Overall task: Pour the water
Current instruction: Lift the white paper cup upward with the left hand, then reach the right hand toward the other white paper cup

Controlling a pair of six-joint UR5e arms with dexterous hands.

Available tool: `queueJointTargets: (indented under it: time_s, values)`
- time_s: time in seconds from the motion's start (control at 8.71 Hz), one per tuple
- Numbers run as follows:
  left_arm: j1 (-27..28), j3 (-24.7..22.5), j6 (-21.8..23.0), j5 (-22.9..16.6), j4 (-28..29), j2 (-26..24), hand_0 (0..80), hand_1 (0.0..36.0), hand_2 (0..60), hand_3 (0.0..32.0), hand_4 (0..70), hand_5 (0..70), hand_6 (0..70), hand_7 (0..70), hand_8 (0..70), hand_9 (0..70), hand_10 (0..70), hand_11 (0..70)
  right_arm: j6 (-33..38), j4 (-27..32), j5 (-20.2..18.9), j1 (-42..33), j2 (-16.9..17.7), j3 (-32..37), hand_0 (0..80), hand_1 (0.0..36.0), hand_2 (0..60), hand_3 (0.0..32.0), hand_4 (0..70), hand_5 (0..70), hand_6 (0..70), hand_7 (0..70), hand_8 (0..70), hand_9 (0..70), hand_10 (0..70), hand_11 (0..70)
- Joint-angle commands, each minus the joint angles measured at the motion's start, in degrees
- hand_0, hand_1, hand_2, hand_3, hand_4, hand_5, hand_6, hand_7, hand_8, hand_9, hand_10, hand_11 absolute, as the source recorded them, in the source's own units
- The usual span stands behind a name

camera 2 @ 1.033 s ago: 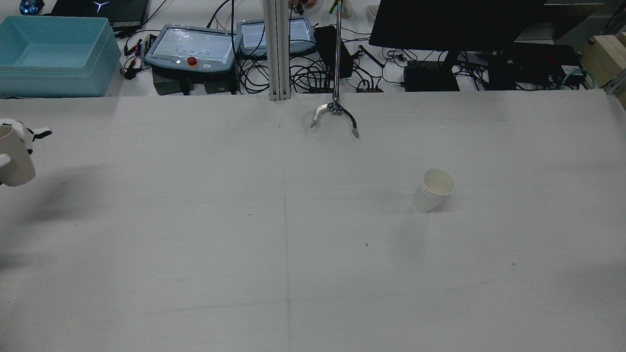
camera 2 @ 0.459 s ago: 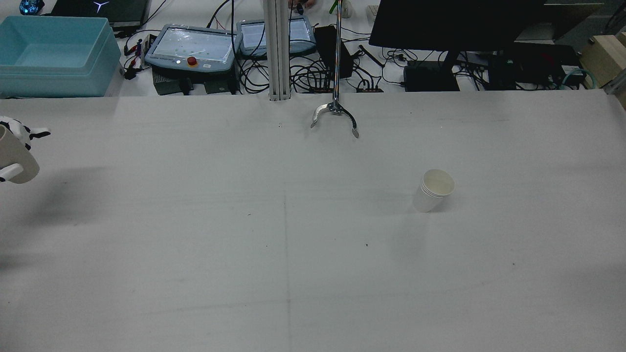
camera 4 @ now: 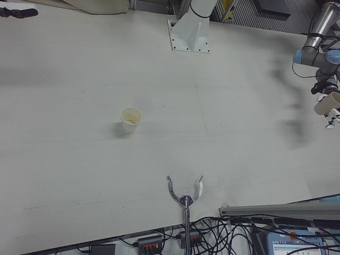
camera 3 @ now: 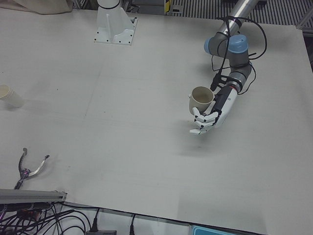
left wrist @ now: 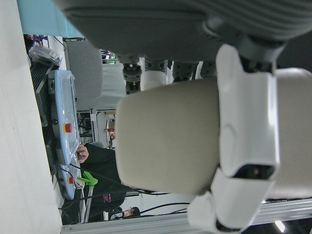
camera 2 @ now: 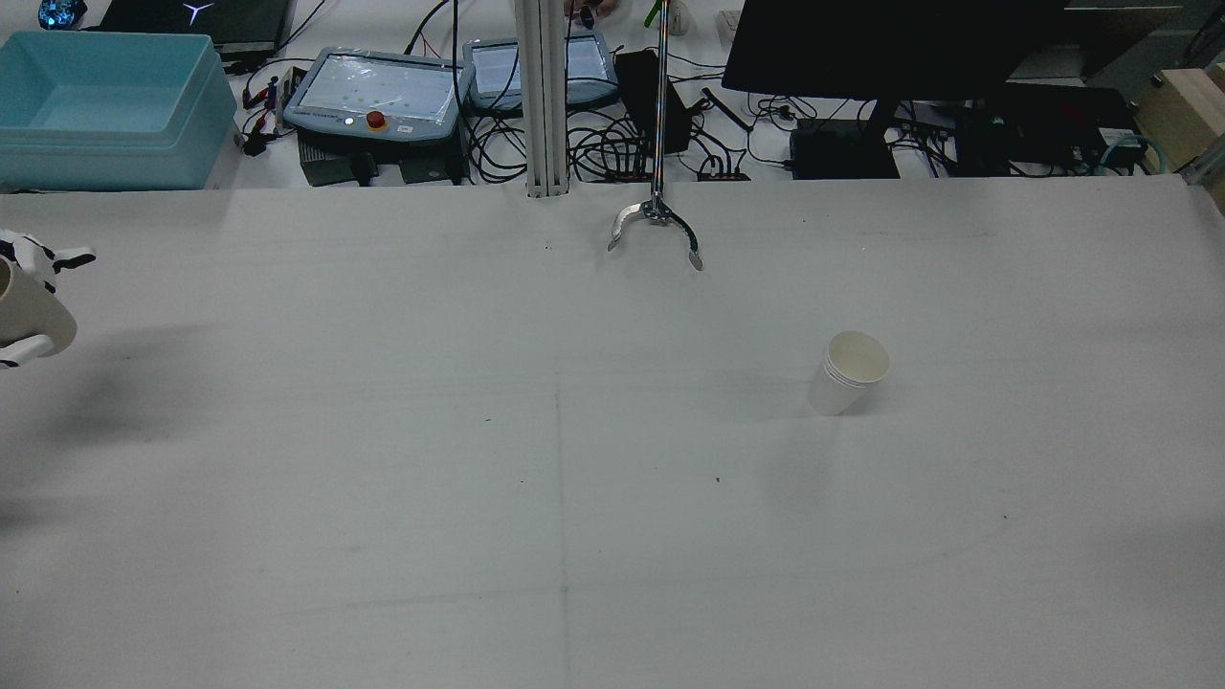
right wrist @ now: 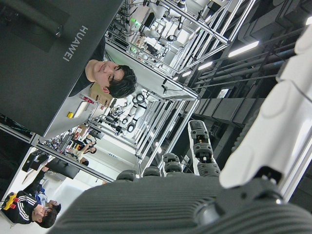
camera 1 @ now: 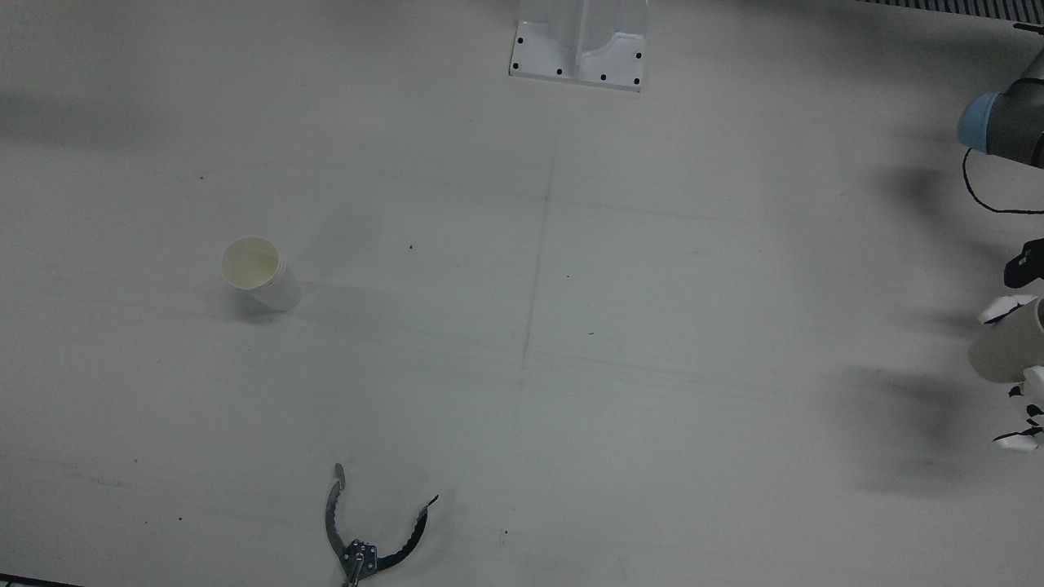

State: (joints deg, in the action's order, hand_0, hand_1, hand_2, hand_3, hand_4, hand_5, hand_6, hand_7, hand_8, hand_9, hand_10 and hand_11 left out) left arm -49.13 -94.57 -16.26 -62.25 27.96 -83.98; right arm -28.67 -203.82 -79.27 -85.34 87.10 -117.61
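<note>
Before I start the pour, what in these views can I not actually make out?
- Water in the held cup: the left-front view is too small to show inside it, and in the left hand view only its wall shows, crossed by the left hand.
- Contents of the paper cups: the front view shows a pale interior only; water would not stand out.

Left robot hand (camera 3: 210, 113) kept holding cup (camera 3: 201, 98).
</note>
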Motion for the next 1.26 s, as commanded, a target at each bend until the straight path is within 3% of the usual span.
queueJointTargets:
  time_s: [0.0,0.23,0.57,0.69,0.8,0.92,1.15]
  values:
    - [-0.4,-0.4,0.4,-0.2,-0.4,0.0,65.5,36.0,60.0,0.0,56.5,70.0,41.5,70.0,56.2,70.0,15.1,24.8,0.0,0.0,0.0,0.0,0.1,0.1,45.7,7.4,0.0,0.0,10.0,10.7,4.5,9.2,0.0,0.4,0.0,0.0]
    - [-0.4,-1.1,0.9,-0.2,-1.1,0.0,60.6,36.0,60.0,0.0,55.3,70.0,41.5,70.0,56.0,70.0,15.3,24.8,0.2,0.4,0.3,1.1,0.1,3.4,45.7,7.4,0.0,0.0,9.9,10.6,4.7,9.4,0.0,0.4,0.0,0.0]
    - [-0.4,-2.4,0.8,-0.4,-2.5,0.0,58.8,36.0,60.0,0.0,52.8,70.0,41.5,70.0,55.9,70.0,15.4,24.9,0.1,19.2,1.7,6.1,-0.1,21.6,44.8,6.7,0.0,0.0,8.8,7.3,3.6,7.3,0.9,1.3,0.8,2.1]
    - [-0.4,-2.7,0.8,-0.4,-3.1,0.0,59.2,36.0,60.0,0.0,53.3,70.0,41.6,70.0,56.0,70.0,15.4,24.8,0.1,20.5,1.8,6.9,0.3,23.9,44.9,6.2,0.0,0.0,9.3,7.8,3.6,7.7,1.8,1.4,0.5,1.6]
    - [-0.4,-2.8,0.8,-0.4,-3.2,0.0,57.2,36.0,60.0,0.0,49.1,70.0,41.5,70.0,56.1,70.0,15.4,24.9,0.0,21.5,2.1,8.0,0.1,26.7,45.7,6.2,0.0,0.0,9.5,8.1,3.5,7.9,2.4,1.0,0.1,1.0]
    - [-0.4,-2.8,0.8,-0.4,-3.2,0.0,56.3,36.0,60.0,0.0,47.8,70.0,41.4,70.0,56.0,70.0,15.4,24.9,-0.1,25.8,4.5,12.0,-0.1,30.0,45.8,6.7,0.0,0.0,8.6,6.4,2.5,6.0,2.3,0.6,0.3,1.3]
    - [-0.7,-2.8,1.0,-0.7,-3.2,0.0,55.9,36.0,60.0,0.0,47.0,70.0,41.4,70.0,56.0,70.0,15.2,24.6,0.9,33.8,16.7,24.7,-0.1,34.4,46.1,7.6,0.0,0.0,7.2,3.5,0.9,2.0,2.6,1.3,1.1,2.7]
